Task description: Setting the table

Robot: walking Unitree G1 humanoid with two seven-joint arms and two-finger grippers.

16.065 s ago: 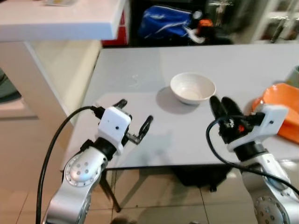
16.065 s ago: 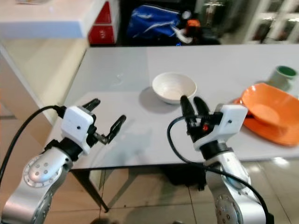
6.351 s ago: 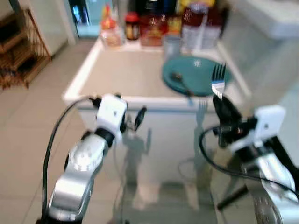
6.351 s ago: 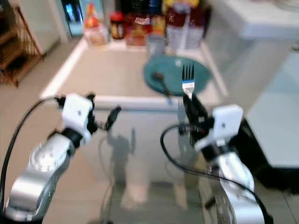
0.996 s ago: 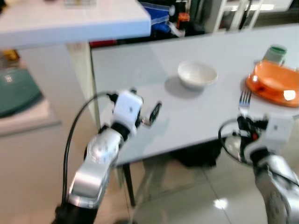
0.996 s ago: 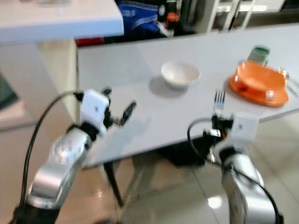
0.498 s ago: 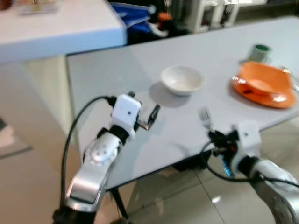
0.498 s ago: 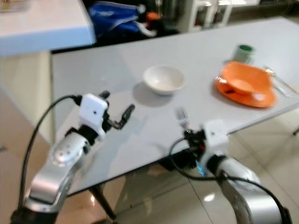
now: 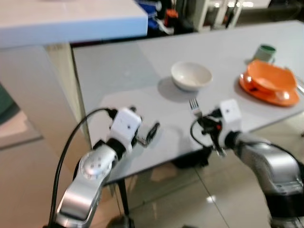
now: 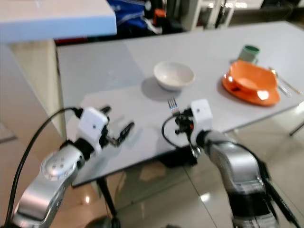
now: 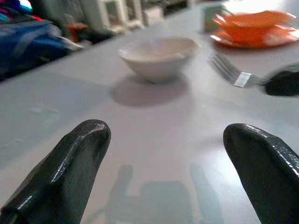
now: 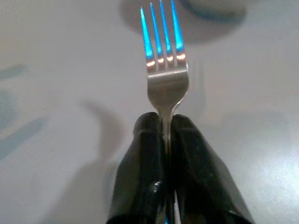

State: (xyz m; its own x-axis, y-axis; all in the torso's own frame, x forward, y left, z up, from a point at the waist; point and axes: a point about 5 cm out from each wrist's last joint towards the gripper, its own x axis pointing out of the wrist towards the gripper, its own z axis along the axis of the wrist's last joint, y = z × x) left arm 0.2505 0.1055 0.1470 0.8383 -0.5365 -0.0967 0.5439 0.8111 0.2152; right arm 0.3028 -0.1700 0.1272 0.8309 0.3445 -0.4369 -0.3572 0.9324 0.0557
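Grey table [image 9: 118, 71] carries a white bowl [image 9: 191, 76] beyond the fingertips. Right gripper [image 12: 164, 128] pinches the fork [image 12: 164, 70] by its neck, tines ahead; stiff, light, probably slippery. Left gripper [image 11: 170, 154] gapes wide, empty.

A pale grey surface [image 9: 123, 71] carries a white bowl [image 9: 191, 75] near its middle. Well apart from the bowl, toward the robot's right, an orange plate [image 9: 270, 84] lies on the surface with a green cup [image 9: 265, 51] just behind it. Thin cutlery [image 10: 285, 85], blurred, lies just beside the plate's far edge
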